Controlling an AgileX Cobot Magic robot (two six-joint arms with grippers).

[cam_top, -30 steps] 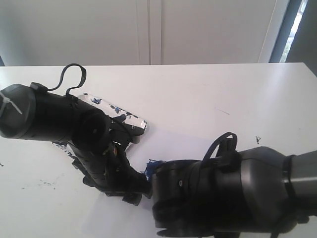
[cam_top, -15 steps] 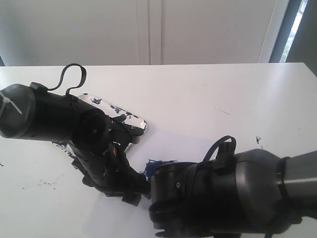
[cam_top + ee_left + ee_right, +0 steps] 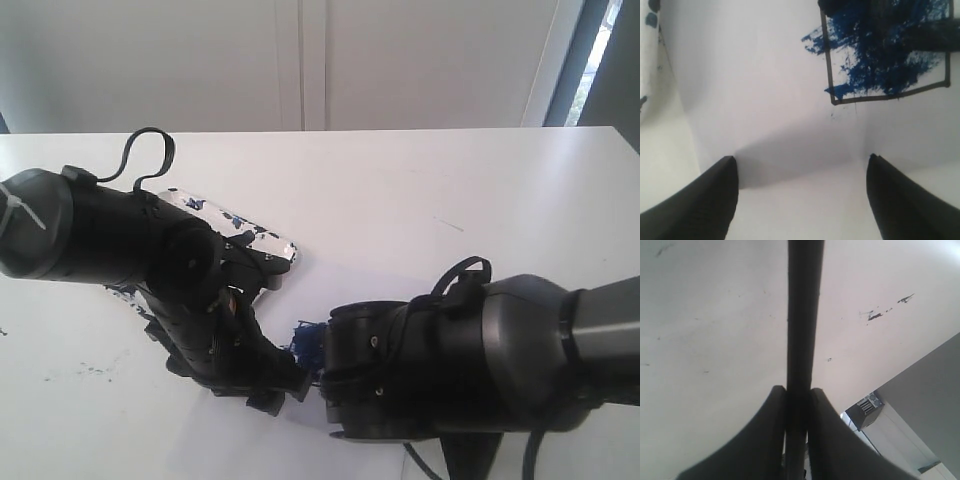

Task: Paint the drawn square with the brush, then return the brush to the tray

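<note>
The drawn square (image 3: 887, 55) is a black outline on white paper, largely smeared dark blue inside, with paint spilling over one side. A dark blurred shape, probably the brush end, lies across its far corner. In the exterior view only a blue patch of the square (image 3: 305, 338) shows between the two arms. My right gripper (image 3: 799, 392) is shut on the brush (image 3: 802, 315), a black shaft running straight out between its fingers. My left gripper (image 3: 800, 172) stands open just above the paper, nothing between its fingers. The paint-splattered tray (image 3: 240, 228) lies behind the left arm.
The paper sheet (image 3: 360, 290) lies on the white table (image 3: 450, 190), mostly covered by both arms. Small dark paint specks (image 3: 520, 280) mark the table on the right and front left. The tray's edge (image 3: 646, 55) shows beside the paper in the left wrist view.
The right arm has shifted to the right and turned, uncovering a little more of the blue paint. The left arm has stayed in place.
</note>
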